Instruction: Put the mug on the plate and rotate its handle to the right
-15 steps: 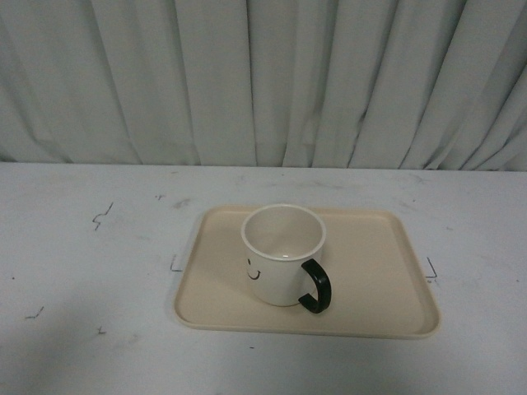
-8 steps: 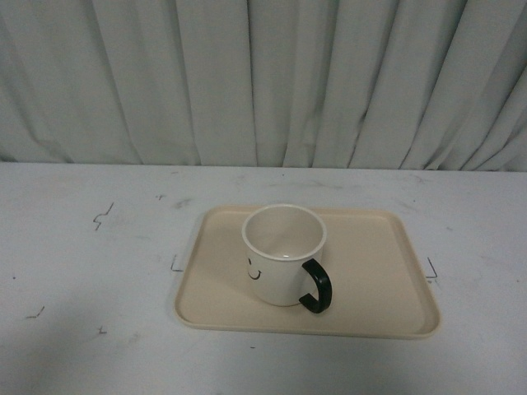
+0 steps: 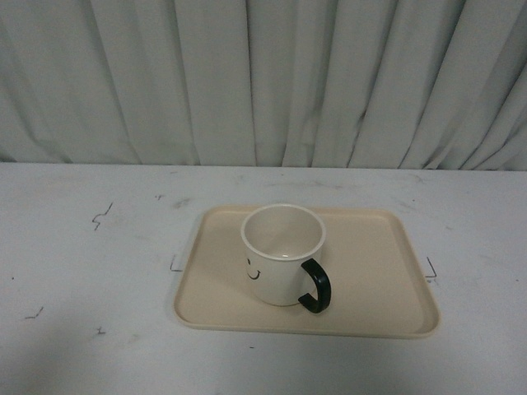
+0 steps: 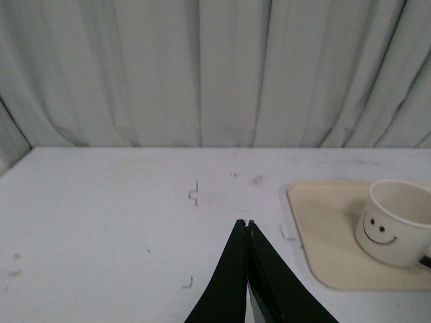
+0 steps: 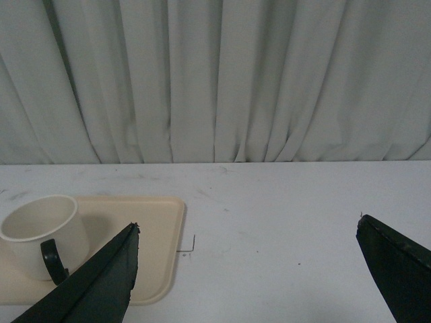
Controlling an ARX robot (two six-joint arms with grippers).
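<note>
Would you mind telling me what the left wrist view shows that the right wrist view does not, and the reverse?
Only the left wrist view shows the smiley face on the mug, and the left gripper, its tips closed together. Only the right wrist view shows the whole handle and the right gripper, its fingers wide apart and holding nothing. Both show the mug standing upright on the plate, the white table and the curtain.

Soft, flat, fairly dim light across all views, everything a touch grainy. Now the cream-white smiley-face mug (image 3: 278, 278) casts just a faint shadow on the beige rectangular tray (image 3: 375, 276); the grey-white tabletop (image 3: 82, 271) darkens toward its near left corner.
</note>
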